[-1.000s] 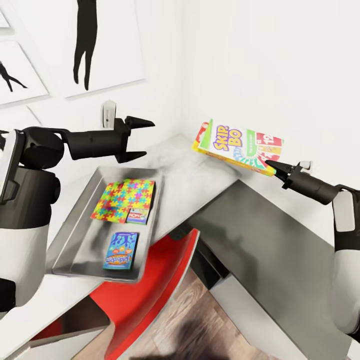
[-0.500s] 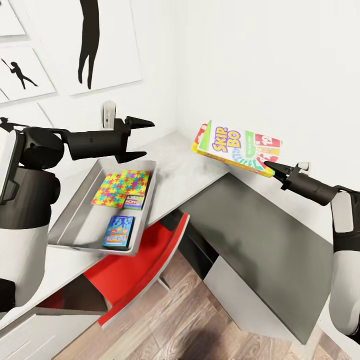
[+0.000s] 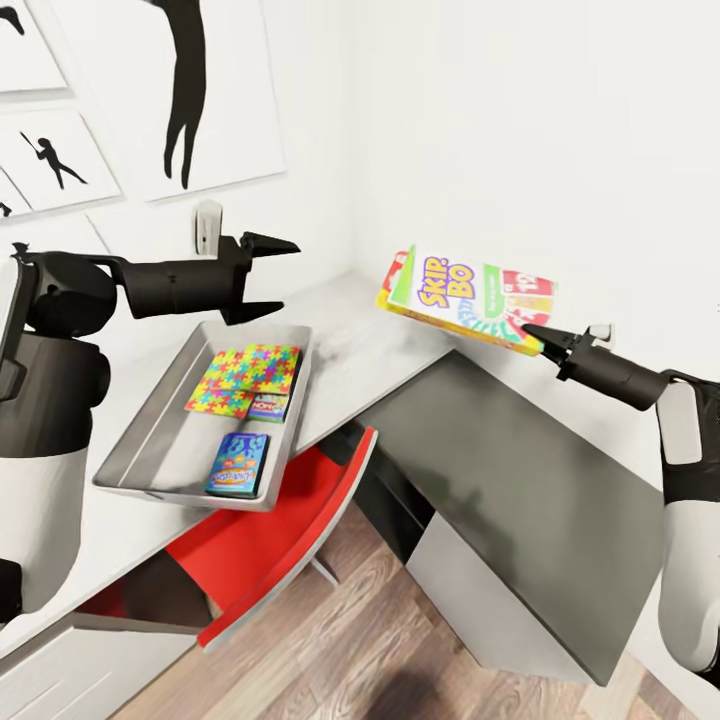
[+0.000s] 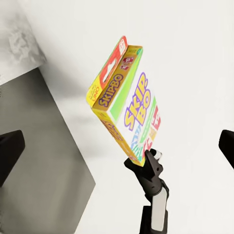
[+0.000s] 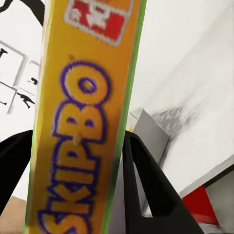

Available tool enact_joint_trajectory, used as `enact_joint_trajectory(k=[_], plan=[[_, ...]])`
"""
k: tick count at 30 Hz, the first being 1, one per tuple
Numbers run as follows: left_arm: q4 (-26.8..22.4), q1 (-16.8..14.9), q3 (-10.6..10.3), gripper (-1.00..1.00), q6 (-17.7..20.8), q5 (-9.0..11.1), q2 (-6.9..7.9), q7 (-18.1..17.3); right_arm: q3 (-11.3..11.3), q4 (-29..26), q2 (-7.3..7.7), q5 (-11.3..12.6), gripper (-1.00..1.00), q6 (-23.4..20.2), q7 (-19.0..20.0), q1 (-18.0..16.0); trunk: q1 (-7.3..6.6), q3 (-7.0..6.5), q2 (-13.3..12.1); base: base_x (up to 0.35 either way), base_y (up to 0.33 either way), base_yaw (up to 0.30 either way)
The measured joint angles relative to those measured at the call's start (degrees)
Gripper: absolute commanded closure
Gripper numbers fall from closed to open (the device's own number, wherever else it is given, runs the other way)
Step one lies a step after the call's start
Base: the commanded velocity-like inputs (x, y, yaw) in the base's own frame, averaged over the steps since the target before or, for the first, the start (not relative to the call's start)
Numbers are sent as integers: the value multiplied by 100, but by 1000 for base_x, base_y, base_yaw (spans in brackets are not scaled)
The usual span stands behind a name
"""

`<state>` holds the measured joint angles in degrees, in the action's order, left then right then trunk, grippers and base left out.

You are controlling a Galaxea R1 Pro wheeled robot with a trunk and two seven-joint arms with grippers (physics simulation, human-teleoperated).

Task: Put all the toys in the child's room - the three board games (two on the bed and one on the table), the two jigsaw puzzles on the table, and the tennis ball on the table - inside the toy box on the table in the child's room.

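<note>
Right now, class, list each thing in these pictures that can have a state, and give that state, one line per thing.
Left gripper: open, holding nothing, above the toy box.
Right gripper: shut on the board game, gripping one corner.
Board game: held in the air, tilted.
Toy box: open-topped, resting on the table.
Jigsaw puzzle: lying flat inside the toy box.
Table: dark part bare.

The board game (image 5: 83,117) extends past the right wrist view's top and bottom edges, its lettering blurred. Print on two small boxes (image 3: 255,440) in the toy box (image 3: 150,440) is illegible. The counter (image 3: 520,500) hides the red chair (image 3: 280,540) partly.
</note>
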<state>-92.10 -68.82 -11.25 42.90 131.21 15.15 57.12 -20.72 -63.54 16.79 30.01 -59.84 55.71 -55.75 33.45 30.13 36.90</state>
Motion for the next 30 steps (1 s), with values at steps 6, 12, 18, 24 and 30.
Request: enact_joint_trajectory(k=[6, 12, 18, 24, 30], plan=[[0, 14, 1, -100, 24, -1, 44, 6, 273, 3, 25, 12, 100, 0, 11, 1, 0, -56, 0, -3, -1, 0], [-2, 74, -11, -100, 35, 18, 228, -11, 595, 0, 41, 3, 100, 8, 36, 21, 0, -112, 0, 0, 0, 0], [-1, 498, 6, -100, 72, 43, 491, -116, 1137, 0, 56, 13, 100, 2, 52, 149, 0, -168, 0, 0, 0, 0], [-1, 812, 53, -100, 86, 46, 674, -211, 1429, -1, 59, 24, 100, 0, 63, 168, 0, -224, 0, 0, 0, 0], [-4, 1030, 177, -100, 93, 50, 893, -265, 1831, 5, 167, 21, 100, 3, 74, 127, 0, -280, 0, 0, 0, 0]])
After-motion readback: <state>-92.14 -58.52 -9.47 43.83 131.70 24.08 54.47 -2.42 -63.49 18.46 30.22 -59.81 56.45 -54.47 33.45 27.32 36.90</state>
